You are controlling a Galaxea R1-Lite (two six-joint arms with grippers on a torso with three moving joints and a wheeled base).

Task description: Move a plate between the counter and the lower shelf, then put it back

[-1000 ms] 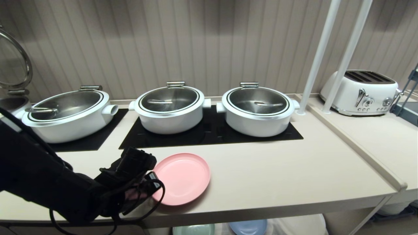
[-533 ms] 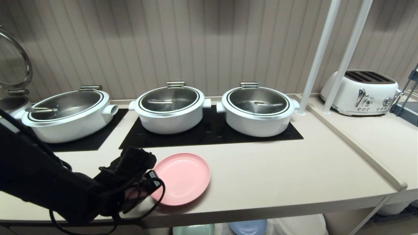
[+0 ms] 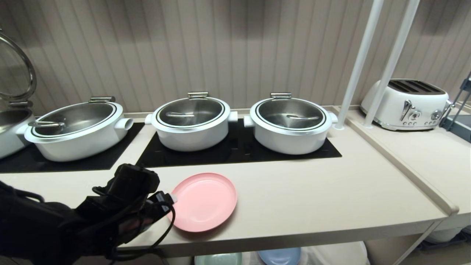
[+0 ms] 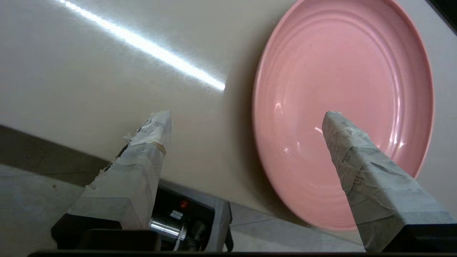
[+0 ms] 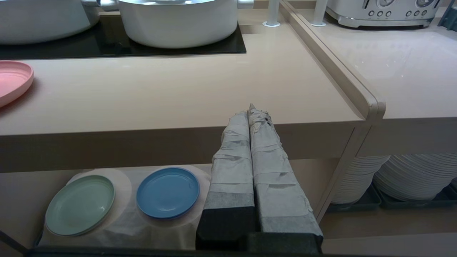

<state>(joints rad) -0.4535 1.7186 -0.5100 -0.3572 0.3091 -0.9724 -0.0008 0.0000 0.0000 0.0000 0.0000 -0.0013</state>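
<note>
Head view: pink plate [image 3: 203,201] flat on the tabletop [image 3: 312,195], near the front edge, in front of the black cooktop panel [image 3: 235,147]. Left hand [image 3: 167,200] sits at the plate's left rim, low over the tabletop; arm comes in from the lower left w/ cables looped around it. 3 white pots [image 3: 191,119] w/ glass lids on the cooktop behind, a 4th partly cut off at far left. White toaster [image 3: 406,105] on the raised side section to the right, past 2 white poles [image 3: 358,64]. Mint-green and blue plate edges just visible below the front edge.

Left wrist view: left hand spread wide, taped fingers [image 4: 360,167] well apart. One finger over the plate's inner face, the other over bare tabletop beside the rim. Nothing pinched; contact w/ plate can't be confirmed. Plate lies flat, its near rim close to the tabletop's front edge.

Right wrist view: right hand [image 5: 251,110] parked low in front of the tabletop edge, taped fingers pressed together, holding nothing. Lower shelf [image 5: 21,192] below w/ rumpled white cloth [image 5: 125,221]; mint-green plate [image 5: 80,205] and blue plate [image 5: 167,192] lie side by side on the cloth. Pink plate's edge visible up on the tabletop. Stacked white plates [image 5: 410,175] in dark trays in the next compartment.
</note>
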